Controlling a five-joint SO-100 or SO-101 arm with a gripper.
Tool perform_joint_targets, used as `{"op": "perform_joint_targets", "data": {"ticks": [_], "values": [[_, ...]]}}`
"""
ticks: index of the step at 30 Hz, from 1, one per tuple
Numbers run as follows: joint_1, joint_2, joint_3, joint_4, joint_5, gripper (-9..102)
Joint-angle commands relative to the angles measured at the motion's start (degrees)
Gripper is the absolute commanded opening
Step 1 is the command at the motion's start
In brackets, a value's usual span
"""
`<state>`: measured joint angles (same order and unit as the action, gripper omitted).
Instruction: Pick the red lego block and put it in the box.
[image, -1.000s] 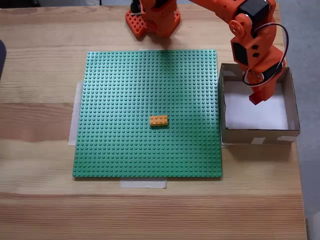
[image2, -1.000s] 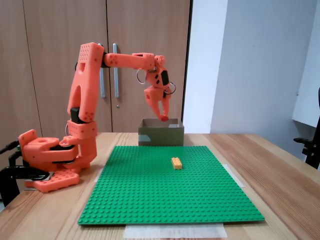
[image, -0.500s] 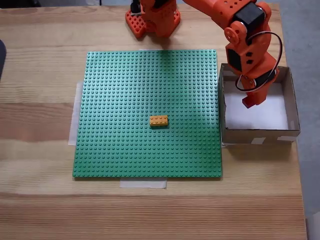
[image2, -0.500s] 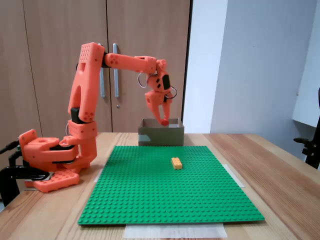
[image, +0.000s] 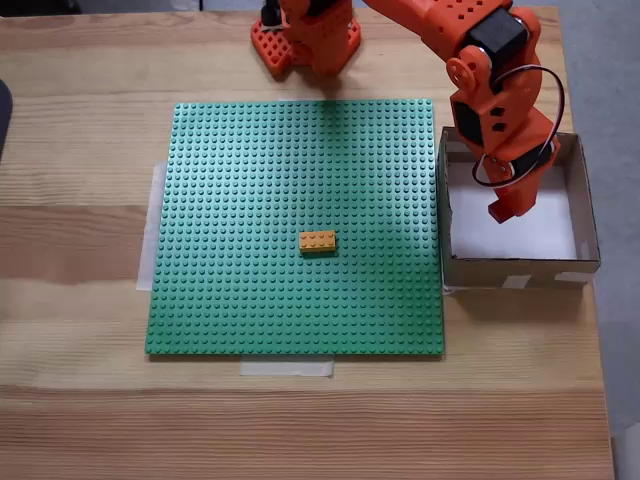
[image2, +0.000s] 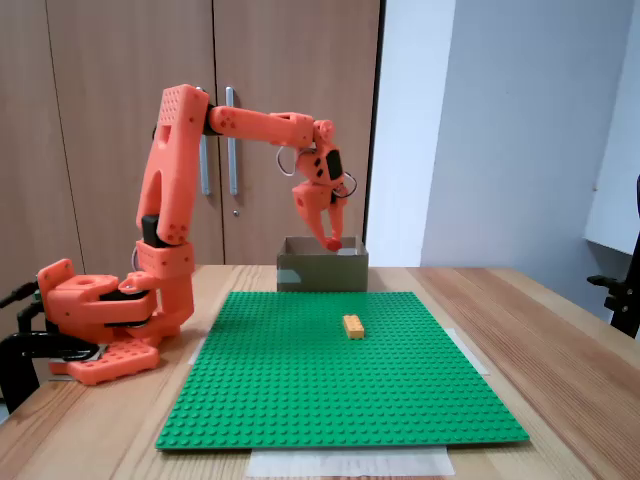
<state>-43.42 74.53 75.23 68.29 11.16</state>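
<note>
Gripper (image: 503, 208) hangs over the box (image: 583, 205) in the top-down fixed view, its tip above the white floor toward the middle, and in the side-on fixed view the same gripper (image2: 331, 240) points down just above the box (image2: 322, 266) rim; its fingers are pinched on a small red piece at the tip, which looks like the red block (image: 500, 211), though it is too small there to make out studs, and from the side the block (image2: 332, 243) shows only as a red blob between the fingertips, level with or slightly above the rim; a black cable loops beside the wrist; the arm (image2: 175, 170) reaches from its orange base (image2: 95, 315) at the table's far edge in the top-down view, across to the box, which sits just beside the right edge of the green baseplate (image: 250, 170), with pale tape on its rims; one yellow brick (image: 317, 241) lies flat near the middle of the baseplate, well apart from the box, and appears in the side-on view too as the same brick (image2: 353, 326); pale tape strips show under the baseplate's left and near edges on the wooden table (image: 80, 400); wooden cupboard doors (image2: 100, 60) stand behind the arm
</note>
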Motion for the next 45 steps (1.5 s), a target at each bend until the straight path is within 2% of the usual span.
{"op": "perform_joint_targets", "data": {"ticks": [1, 12, 20, 45], "values": [[0.6, 0.5, -0.7, -0.8, -0.6, -1], [0.7, -0.3, -1.0, -1.4, -0.7, -1], [1.2, -5.7, -8.7, 0.5, -1.3, -1], [1.7, -6.0, -8.4, -1.4, -1.5, -1]]}}
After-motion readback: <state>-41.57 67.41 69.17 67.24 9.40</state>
